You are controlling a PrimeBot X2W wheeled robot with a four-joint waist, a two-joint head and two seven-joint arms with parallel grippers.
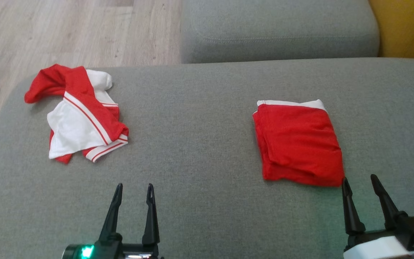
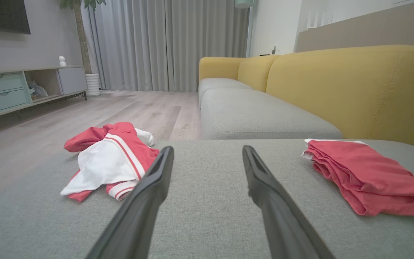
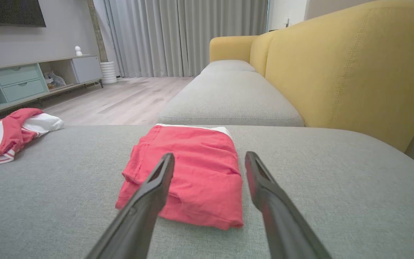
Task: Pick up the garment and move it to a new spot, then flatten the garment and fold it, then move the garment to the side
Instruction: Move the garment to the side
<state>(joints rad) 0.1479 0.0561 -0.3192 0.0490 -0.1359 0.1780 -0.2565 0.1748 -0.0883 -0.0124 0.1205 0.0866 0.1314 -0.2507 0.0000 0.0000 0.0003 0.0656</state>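
The crumpled red-and-white garment (image 1: 81,115) lies on the grey sofa cushion (image 1: 199,126), ahead of the left gripper (image 1: 135,187) and off to its left, near the cushion's far left corner. Its long axis slants from far-left to near-right, with the striped hem at the end nearest the robot. The left gripper is clearly the nearer of the 2, so I judge the pickup falls to that arm, reaching forward and leftward. Its fingers are parted and hold nothing.

The right gripper (image 1: 358,178) is likewise spread and empty, at the near edge of a folded red garment (image 1: 298,144) that looks finished and set aside. In the head view, 1 fingertip sits at that garment's near right corner; whether it touches the cloth I cannot tell.

The crumpled piece is bunched over itself, so its type is unclear, possibly shorts or a jersey, and any collar or waistband is buried in the folds.
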